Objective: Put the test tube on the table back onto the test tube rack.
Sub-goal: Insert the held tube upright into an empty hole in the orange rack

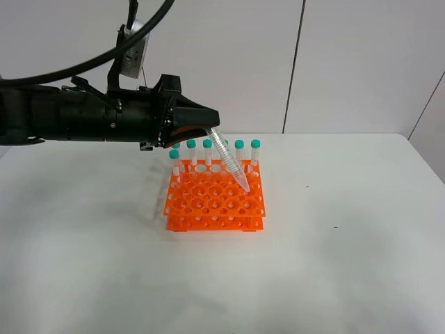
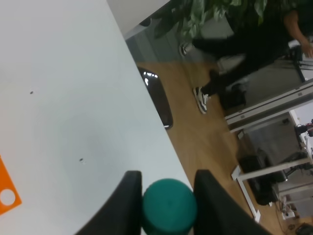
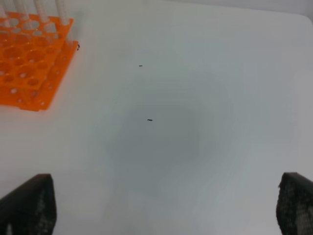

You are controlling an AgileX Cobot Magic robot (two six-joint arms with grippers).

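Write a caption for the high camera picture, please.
The left gripper holds a tilted test tube, tip down over the orange rack on the white table.

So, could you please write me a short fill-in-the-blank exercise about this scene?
The left hand is shut on the ___ cap of the test tube.
That tube is held ___, not upright, over the test tube rack.
The rack's colour is ___.
The jaws of the right hand stand ___ over the table.
Missing words: teal, tilted, orange, open.
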